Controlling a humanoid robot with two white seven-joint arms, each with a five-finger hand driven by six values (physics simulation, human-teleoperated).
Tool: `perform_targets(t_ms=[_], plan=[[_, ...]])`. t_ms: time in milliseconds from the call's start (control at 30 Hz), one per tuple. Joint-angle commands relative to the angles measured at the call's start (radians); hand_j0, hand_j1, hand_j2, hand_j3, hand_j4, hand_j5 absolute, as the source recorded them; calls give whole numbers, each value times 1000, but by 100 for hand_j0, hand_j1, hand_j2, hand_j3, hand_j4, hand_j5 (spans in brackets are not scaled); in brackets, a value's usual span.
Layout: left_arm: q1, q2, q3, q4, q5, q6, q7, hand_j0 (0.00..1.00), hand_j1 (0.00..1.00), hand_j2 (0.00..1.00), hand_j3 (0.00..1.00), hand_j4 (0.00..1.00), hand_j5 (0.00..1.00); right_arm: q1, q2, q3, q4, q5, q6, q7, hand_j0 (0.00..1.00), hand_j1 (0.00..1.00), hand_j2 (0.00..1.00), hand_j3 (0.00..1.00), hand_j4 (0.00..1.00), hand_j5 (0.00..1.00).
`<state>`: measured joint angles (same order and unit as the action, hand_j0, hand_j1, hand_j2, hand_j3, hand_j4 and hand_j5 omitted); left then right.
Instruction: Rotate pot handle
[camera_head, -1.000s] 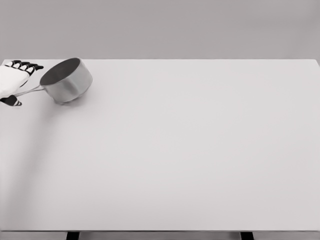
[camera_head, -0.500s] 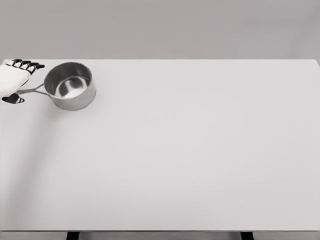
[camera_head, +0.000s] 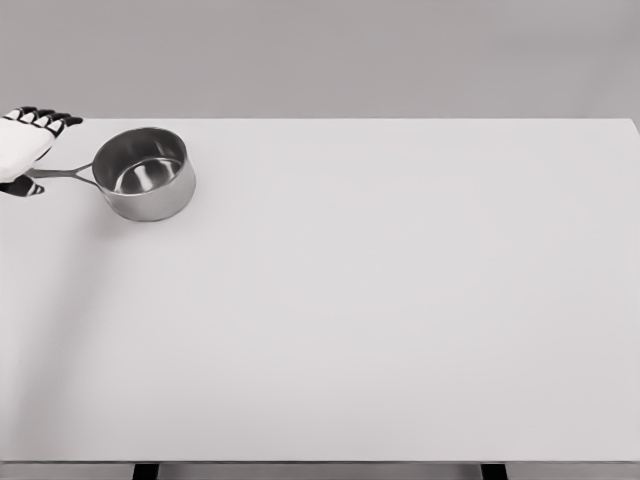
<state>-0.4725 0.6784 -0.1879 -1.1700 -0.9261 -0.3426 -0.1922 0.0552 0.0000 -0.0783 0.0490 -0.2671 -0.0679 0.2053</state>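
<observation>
I have 1 view, from my head: it looks forward and down over the whole white counter (camera_head: 400, 300), from fairly far back.

I've got the steel pot (camera_head: 145, 174) upright, handle (camera_head: 62, 173) pointing left, its tip at my left fingers (camera_head: 45, 119)

bare test setup, not a real home or kitchen: rendered sim scene w/ flat, even light. one big plain white desk (camera_head: 400, 300) fills most of the view, dark legs just showing at the bottom edge. behind it only a plain grey wall (camera_head: 350, 50), no texture. only kitchen-type thing is a small steel pot (camera_head: 148, 173) at the far left of the desk. looks like a lab-style bench for robot trials.
</observation>
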Motion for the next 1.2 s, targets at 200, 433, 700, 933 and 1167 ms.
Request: perform_targets(t_ms=[200, 433, 700, 933, 1167], plan=[[-18, 1, 1, 50, 7, -1, 2, 100, 100, 100, 100, 100, 100, 0, 0, 0, 0, 0, 0, 0, 100, 100, 100, 100, 100, 100], [-52, -13, 1, 92, 9, 1, 3, 100, 100, 100, 100, 100, 100, 0, 0, 0, 0, 0, -1, 0, 100, 100, 100, 100, 100, 100], [-75, -17, 1, 150, 10, 1, 3, 100, 100, 100, 100, 100, 100, 0, 0, 0, 0, 0, 0, 0, 100, 100, 100, 100, 100, 100], [-89, -26, 2, 164, 12, -4, 3, 100, 100, 100, 100, 100, 100, 0, 0, 0, 0, 0, -1, 0, 100, 100, 100, 100, 100, 100], [-23, -13, 1, 3, 96, -15, 5, 100, 100, 100, 100, 100, 100, 0, 0, 0, 0, 0, -1, 0, 100, 100, 100, 100, 100, 100]])
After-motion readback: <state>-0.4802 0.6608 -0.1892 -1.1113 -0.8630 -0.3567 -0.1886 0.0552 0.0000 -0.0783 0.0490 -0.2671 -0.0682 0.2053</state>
